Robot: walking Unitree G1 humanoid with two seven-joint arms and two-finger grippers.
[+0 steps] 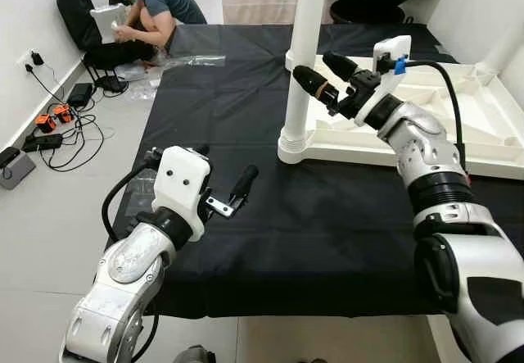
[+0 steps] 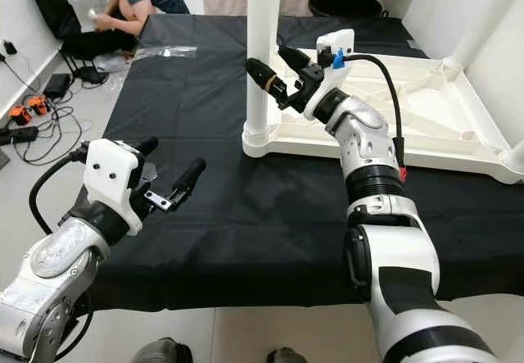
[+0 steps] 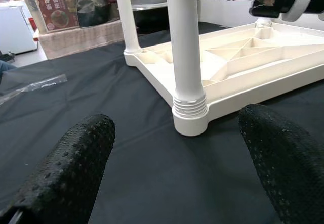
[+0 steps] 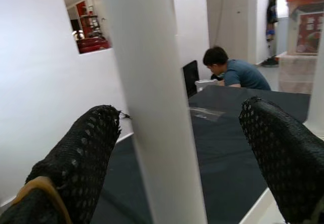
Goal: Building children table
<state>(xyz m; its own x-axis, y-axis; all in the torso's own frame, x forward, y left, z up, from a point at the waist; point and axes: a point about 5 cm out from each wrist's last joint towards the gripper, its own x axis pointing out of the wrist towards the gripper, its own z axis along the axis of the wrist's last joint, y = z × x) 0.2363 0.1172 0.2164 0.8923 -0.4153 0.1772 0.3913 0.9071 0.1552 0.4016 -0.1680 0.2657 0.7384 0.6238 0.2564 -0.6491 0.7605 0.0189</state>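
A white plastic children's table (image 1: 491, 125) lies upside down on a black cloth (image 1: 327, 224), with a white leg (image 1: 303, 60) standing upright at its near left corner. My right gripper (image 1: 318, 68) is open at mid-height of this leg, just to its right, fingertips pointing at it. In the right wrist view the leg (image 4: 152, 97) rises between the two black fingers (image 4: 76, 158). My left gripper (image 1: 225, 165) hovers open over the cloth, in front and left of the leg, holding nothing. In the left wrist view it faces the leg's ribbed base (image 3: 190, 115).
A person (image 1: 147, 6) sits on the floor at the far left, holding a white part. Chargers and cables (image 1: 49, 125) lie on the floor by the left wall. A clear plastic bag (image 1: 192, 60) lies on the cloth's far left. A second leg (image 3: 126, 16) stands behind.
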